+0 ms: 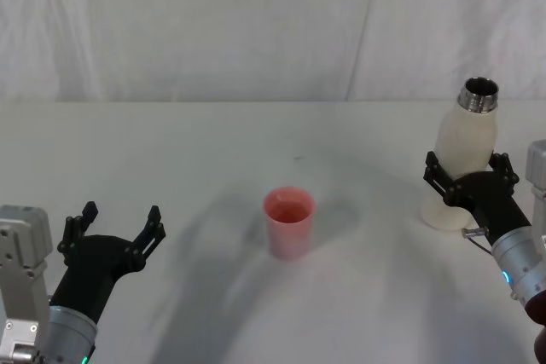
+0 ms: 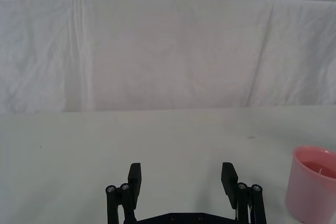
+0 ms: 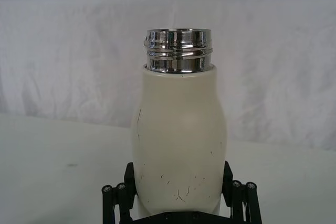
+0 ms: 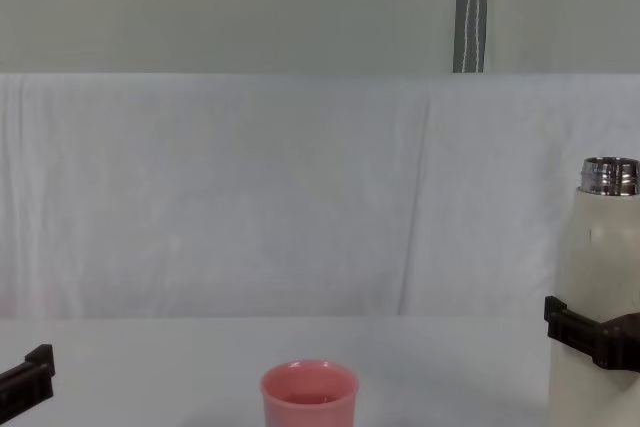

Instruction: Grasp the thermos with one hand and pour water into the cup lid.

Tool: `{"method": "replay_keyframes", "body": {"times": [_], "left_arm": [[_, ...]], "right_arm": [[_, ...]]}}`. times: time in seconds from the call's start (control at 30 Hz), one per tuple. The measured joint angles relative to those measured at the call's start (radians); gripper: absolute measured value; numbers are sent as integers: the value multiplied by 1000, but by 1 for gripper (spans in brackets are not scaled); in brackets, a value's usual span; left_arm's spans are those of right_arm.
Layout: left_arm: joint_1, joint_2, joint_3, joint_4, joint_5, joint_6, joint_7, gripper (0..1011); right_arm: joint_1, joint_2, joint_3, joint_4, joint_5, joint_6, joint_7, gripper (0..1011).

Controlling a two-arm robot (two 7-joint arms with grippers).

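Thermos (image 1: 465, 162) upright — right gripper (image 1: 471, 178) fingers clamped round it — left gripper (image 1: 119, 229) spread wide.

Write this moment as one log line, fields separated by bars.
right gripper: jaws around thermos, upright on table | left gripper: open, idle | cup lid: centre, apart
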Motion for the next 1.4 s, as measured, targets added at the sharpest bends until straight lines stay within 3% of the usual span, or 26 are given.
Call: {"method": "replay_keyframes", "body": {"times": [0.23,1.4], "left_arm": [[0,0,0,0,0,0,0,1001],[0,0,0,0,0,0,0,1001]], "right_arm": [[0,0,0,0,0,0,-1,1002],[-3,1,2,-8,11,0,8,1001]]}}
